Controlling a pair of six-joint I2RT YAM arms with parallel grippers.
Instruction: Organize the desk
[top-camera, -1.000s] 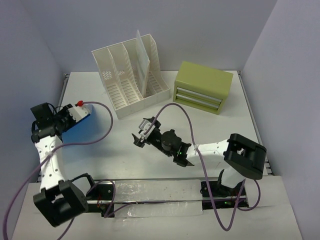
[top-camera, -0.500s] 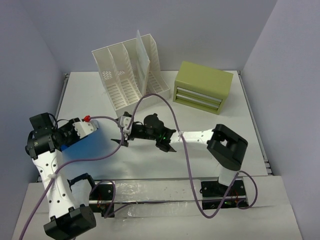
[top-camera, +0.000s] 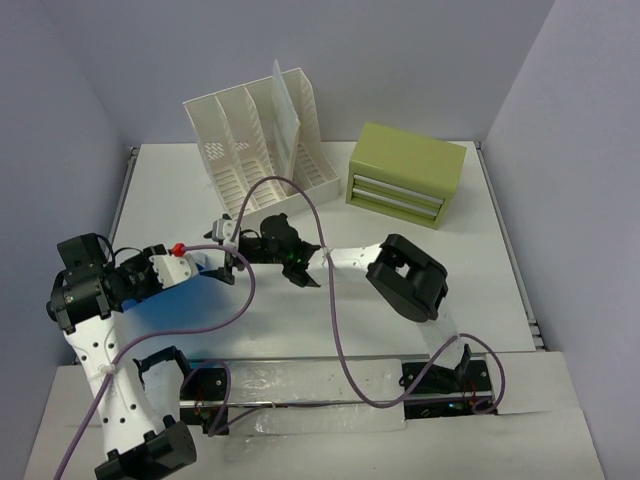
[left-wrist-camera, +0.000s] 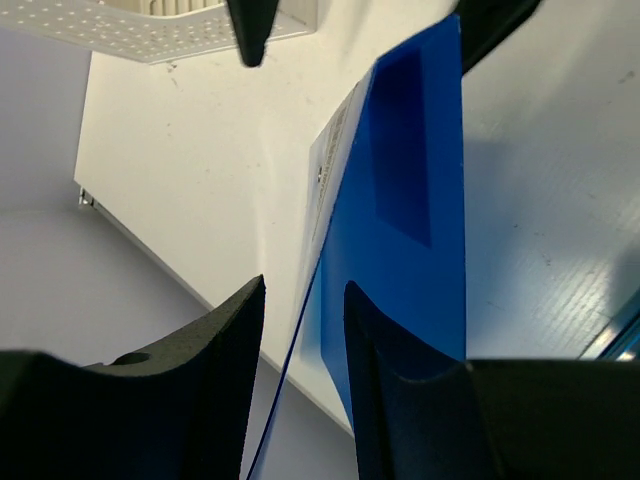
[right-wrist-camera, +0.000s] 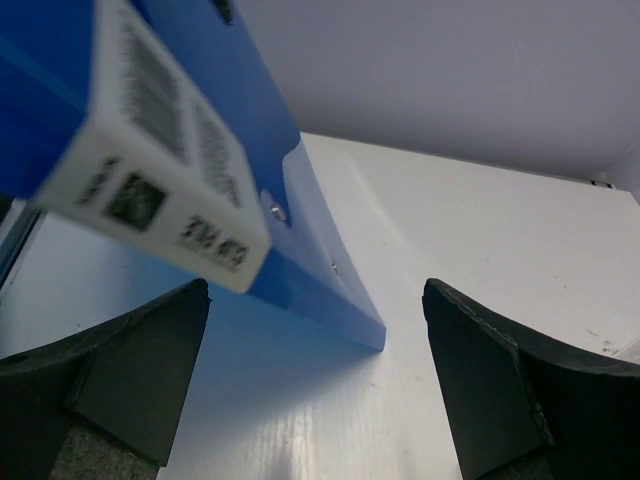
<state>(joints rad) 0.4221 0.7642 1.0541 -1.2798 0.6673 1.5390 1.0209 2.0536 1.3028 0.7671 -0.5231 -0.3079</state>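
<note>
At left side of surface (top-camera: 480, 280): left pincer (left-wrist-camera: 302, 290) part-closed, clamping blue folder (left-wrist-camera: 400, 200) edge-up. Right pincer (right-wrist-camera: 317, 300) wide open at folder's far corner, empty. Folder not yet in white file rack (top-camera: 250, 160); filing likely left to do.

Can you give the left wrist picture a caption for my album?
Left pincer grips a blue folder over the white desk.

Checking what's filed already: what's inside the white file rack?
One pale flat folder stands tilted in the file rack, toward its right end. Other slots show nothing; their floors are partly hidden.
</note>
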